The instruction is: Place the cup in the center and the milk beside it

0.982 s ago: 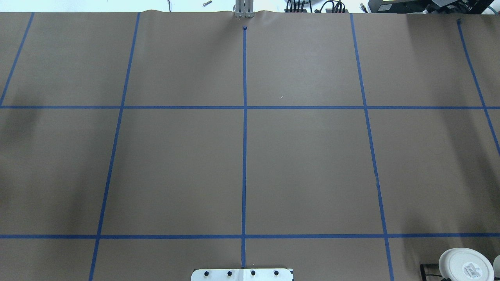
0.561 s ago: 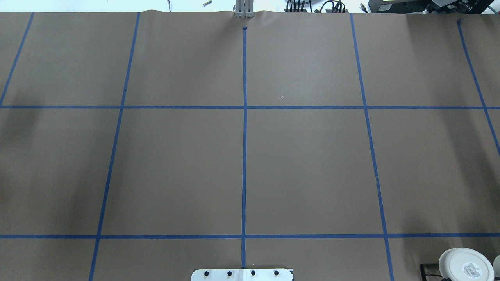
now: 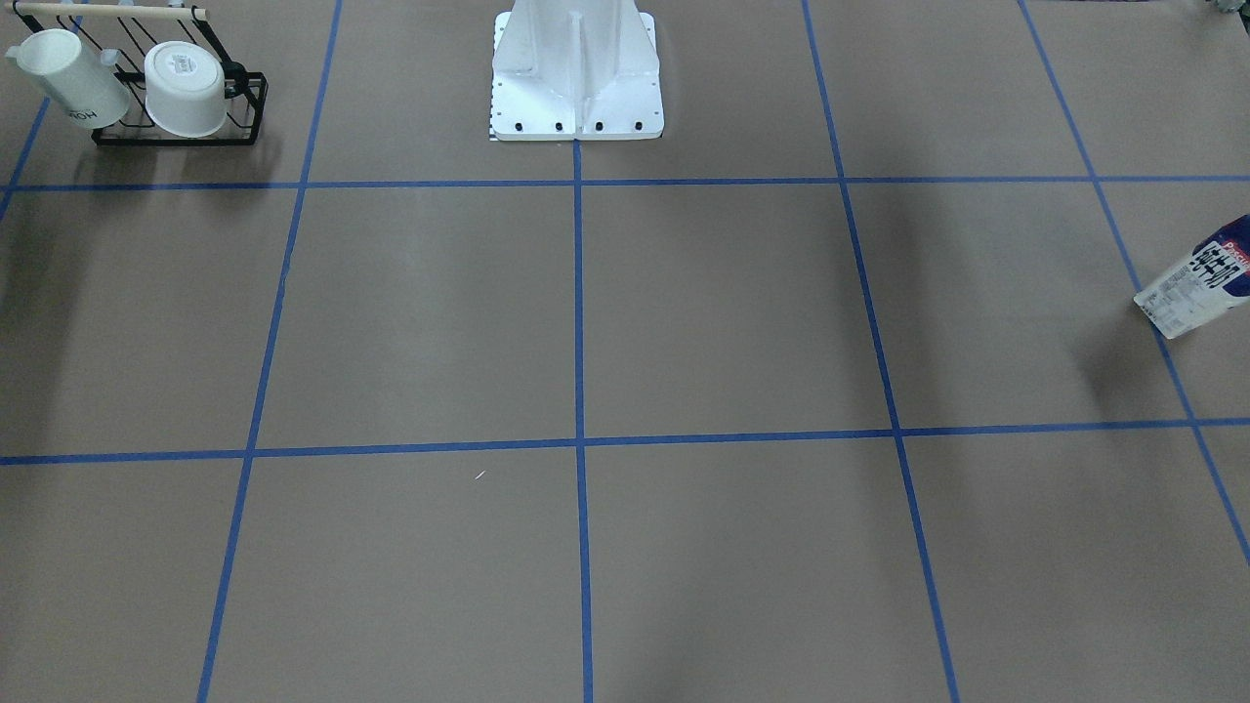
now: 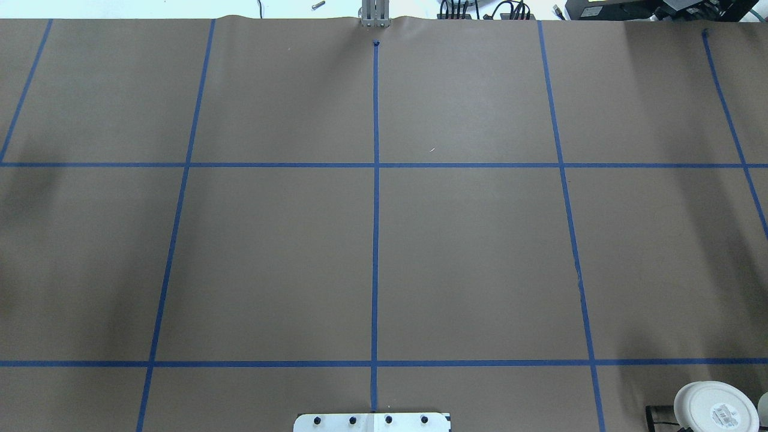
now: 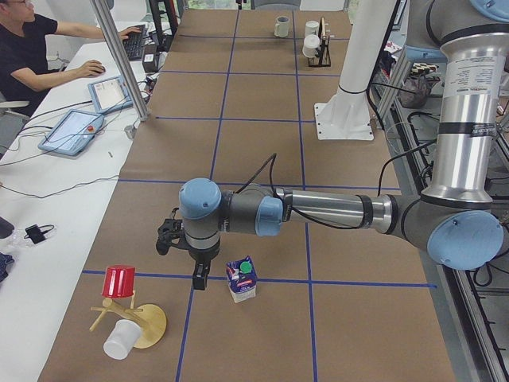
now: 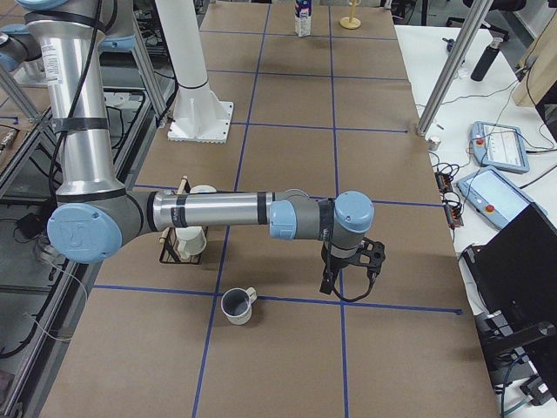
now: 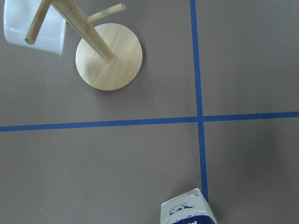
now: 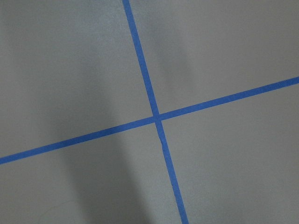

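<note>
Cup upright at right end of counter, robot-side of right claw — nearer arm; milk just beside left claw at left end. Claw openings — cannot tell.

On the milk carton, dark characters are seen on the white part. Dark lettering is carried by a white cup but cannot be made out.

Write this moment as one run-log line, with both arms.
left gripper: beside milk, apart, jaws unclear | right gripper: near cup, apart, jaws unclear | cup, milk: not yet at centre
</note>
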Tool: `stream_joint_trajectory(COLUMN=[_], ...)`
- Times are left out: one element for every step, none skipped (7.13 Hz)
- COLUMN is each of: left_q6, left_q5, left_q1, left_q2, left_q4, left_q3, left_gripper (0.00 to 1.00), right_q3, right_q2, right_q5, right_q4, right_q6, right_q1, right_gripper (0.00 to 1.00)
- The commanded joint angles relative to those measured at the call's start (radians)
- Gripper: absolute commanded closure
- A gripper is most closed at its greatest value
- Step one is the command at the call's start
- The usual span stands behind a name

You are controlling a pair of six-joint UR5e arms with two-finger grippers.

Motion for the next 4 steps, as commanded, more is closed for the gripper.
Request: stream_joint_trajectory(left_q6=[-0.001,-0.001,-0.007,-0.009], left_q5=[-0.001,-0.001,0.001,0.004], left_q1=[0.0,0.002,0.002,0.002], left_q2=[-0.001,0.008,0.016,0.016], left_q4=[-0.007,-0.046,-0.074,-0.076], left_q3=[-0.002,-0.002,0.008,0.011], left_gripper=[0.02,0.02,0.02,0.02], right_q3=[0.016,0.008,0.014,0.008], right_q2=[-0.002,0.021,0.017,0.005], right_q5=[-0.001,0.008,0.01,0.031], right_q4=[0.0,-0.002,-0.009,-0.012], right_q6=[0.008,0.0,0.008,0.009], right_q1=[0.0,-0.005,-0.005,-0.005], right_gripper=[0.0,0.0,0.0,0.0])
